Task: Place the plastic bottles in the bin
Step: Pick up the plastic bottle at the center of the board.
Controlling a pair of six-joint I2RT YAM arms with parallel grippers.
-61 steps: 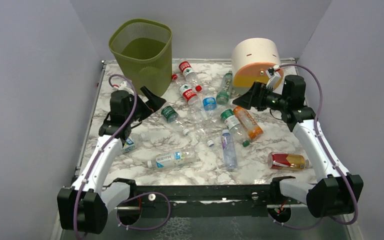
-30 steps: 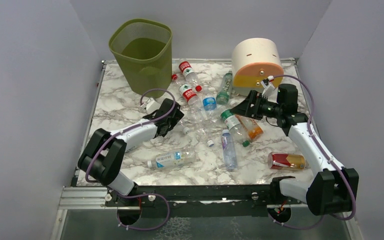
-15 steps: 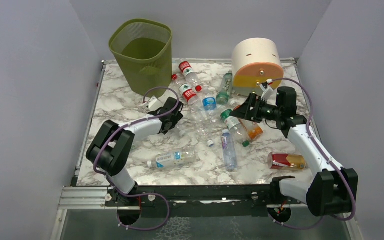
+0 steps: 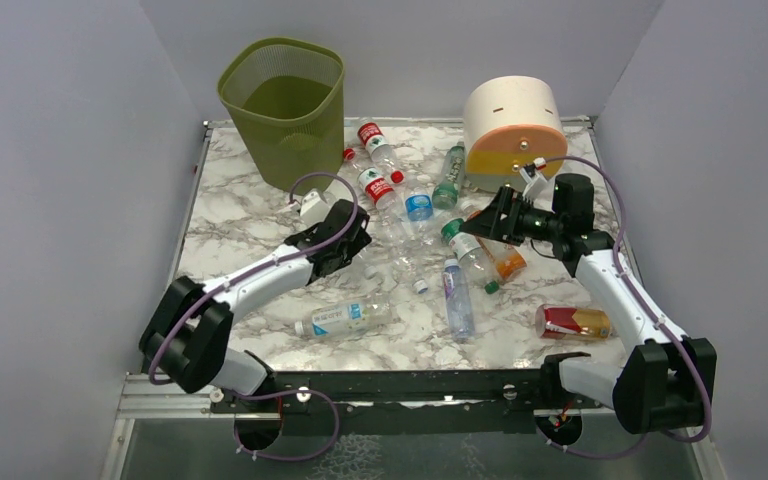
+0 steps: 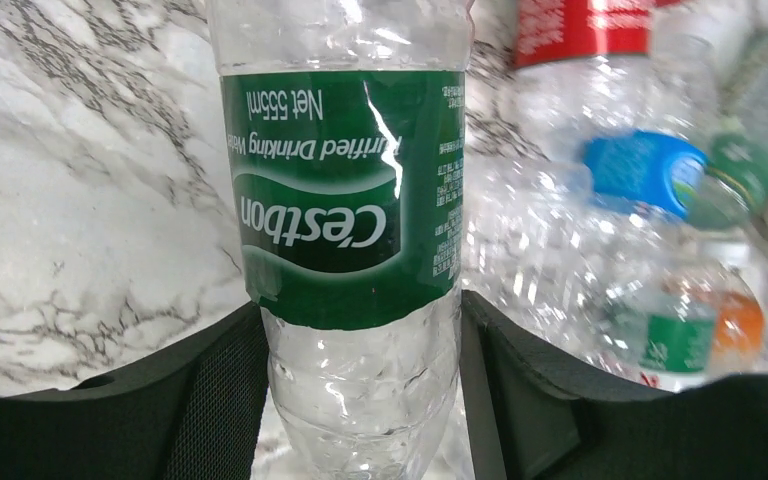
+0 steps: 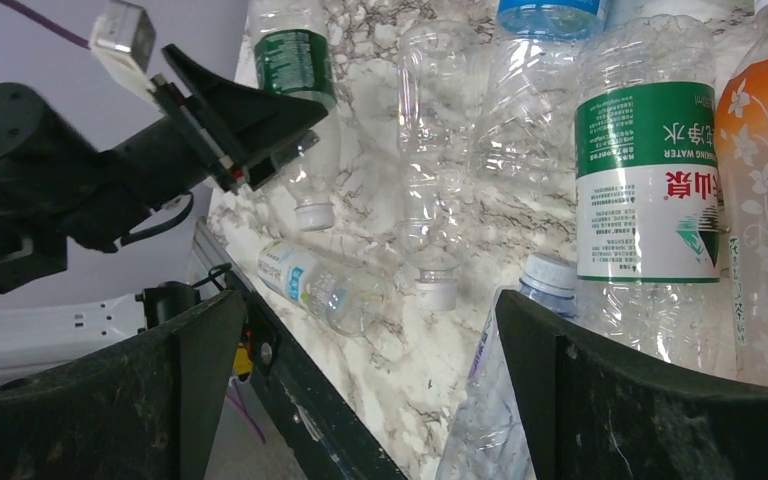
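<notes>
top: above-behind, looking down | left wrist: very close | right wrist: low, leftward (shares green-label bottle (image 5: 350,230))

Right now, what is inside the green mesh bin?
Nothing shows inside the bin: only its bare green floor and inner walls. Its near wall covers the nearest strip of floor.

Bright, even light falls from above. The overhead view is sharp, with only faint soft shadows under both arms on the marble table (image 4: 230,215). In the left wrist view, white glare streaks the green-label bottle (image 5: 350,200) between the dark, underlit fingers (image 5: 210,400) of the left gripper (image 5: 358,305). The other bottles (image 5: 650,170), beyond the fingertips to the right, are washed out and out of focus. Ahead of the right gripper (image 6: 370,300) the view is crisp, and its near fingers (image 6: 610,400) are dark and grainy.
</notes>
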